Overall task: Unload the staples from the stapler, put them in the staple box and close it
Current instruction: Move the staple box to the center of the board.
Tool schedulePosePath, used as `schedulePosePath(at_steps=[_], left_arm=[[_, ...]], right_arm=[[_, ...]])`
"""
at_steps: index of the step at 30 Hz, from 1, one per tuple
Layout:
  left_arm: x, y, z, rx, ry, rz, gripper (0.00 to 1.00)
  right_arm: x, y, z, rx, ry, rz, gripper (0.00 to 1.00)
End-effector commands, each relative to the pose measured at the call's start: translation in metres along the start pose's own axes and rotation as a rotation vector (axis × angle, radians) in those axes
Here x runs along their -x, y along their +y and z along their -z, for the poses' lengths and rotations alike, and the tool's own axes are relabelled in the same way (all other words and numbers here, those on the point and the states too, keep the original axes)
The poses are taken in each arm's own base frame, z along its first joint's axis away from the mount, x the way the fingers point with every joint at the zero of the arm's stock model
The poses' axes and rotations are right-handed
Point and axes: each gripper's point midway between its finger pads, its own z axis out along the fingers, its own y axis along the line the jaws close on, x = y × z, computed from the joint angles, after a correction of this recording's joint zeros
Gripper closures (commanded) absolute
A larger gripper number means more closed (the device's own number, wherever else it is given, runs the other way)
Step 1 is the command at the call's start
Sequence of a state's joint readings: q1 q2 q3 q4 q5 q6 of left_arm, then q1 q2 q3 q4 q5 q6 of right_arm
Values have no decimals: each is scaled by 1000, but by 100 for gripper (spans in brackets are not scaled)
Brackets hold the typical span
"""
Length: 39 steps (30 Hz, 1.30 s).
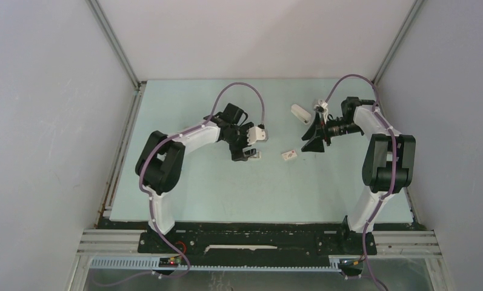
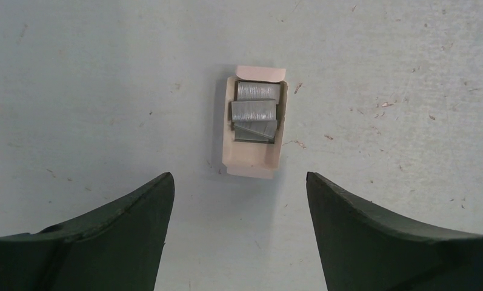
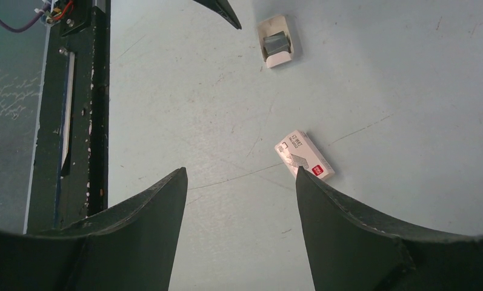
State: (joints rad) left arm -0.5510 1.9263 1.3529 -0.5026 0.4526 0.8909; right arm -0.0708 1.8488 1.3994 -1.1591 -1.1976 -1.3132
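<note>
Staples (image 2: 256, 112) in tray, just ahead of left gripper (image 2: 239, 177)
Strips gathered in an open card tray (image 2: 251, 168), likely to hold them together; left gripper released, empty; right gripper (image 3: 240, 171) released, empty.

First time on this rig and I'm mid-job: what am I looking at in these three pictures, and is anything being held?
Two robot arms are bolted at the near table edge. The overhead view shows both; the other two come from cameras on each wrist, with dark fingers at the bottom. The left end effector hovers open over a small cardboard tray of staples. The right end effector is open near a white box. What looks like the white stapler lies farther back. Nothing is held.
</note>
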Motion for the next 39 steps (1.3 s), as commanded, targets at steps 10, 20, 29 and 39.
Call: schedulePosePath(at_steps=[10,20,29,39], left_arm=[[11,13,-7,63,102,44,18],[9,10,-12,58,152,0,21],[5,11,-16,58,177,-4,35],[5,13,-23,94,209,-14,45]], right_arm=[[12,7,5,-8,-34,14,25],[10,5,10,-20,-40,3,25],[12,5,14,-26,-53,2,25],[10,2,21,-37,-73,-20,25]])
